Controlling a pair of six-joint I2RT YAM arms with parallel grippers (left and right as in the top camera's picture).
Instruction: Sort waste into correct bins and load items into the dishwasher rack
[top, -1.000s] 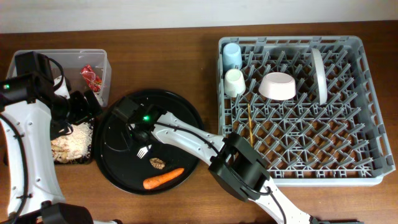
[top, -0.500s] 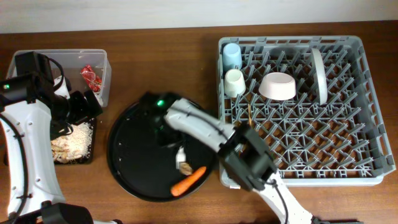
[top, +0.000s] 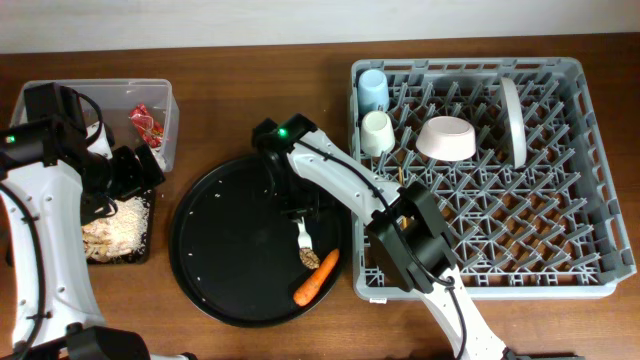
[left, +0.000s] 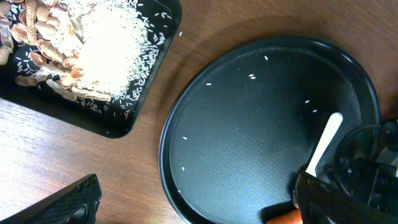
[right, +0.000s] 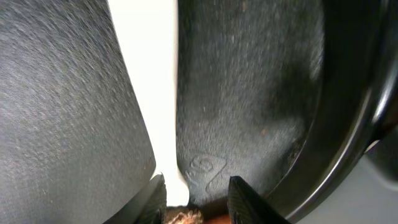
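My right gripper (top: 300, 215) is opening over the white fork (top: 303, 236), at four o'clock on the round black tray (top: 200, 270). I'd grip it, then lift straight, clearing the carrot (top: 316, 280), toward the dishwasher rack (top: 560, 200). Left gripper (top: 150, 170) stands released.

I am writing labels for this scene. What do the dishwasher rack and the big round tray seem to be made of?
Dishwasher rack: probably moulded plastic, matte grey; its grid and pegs look uniform and dull.
Round tray: black, probably plastic, with a fine woven-looking texture in the left wrist view and a soft sheen on its raised rim.
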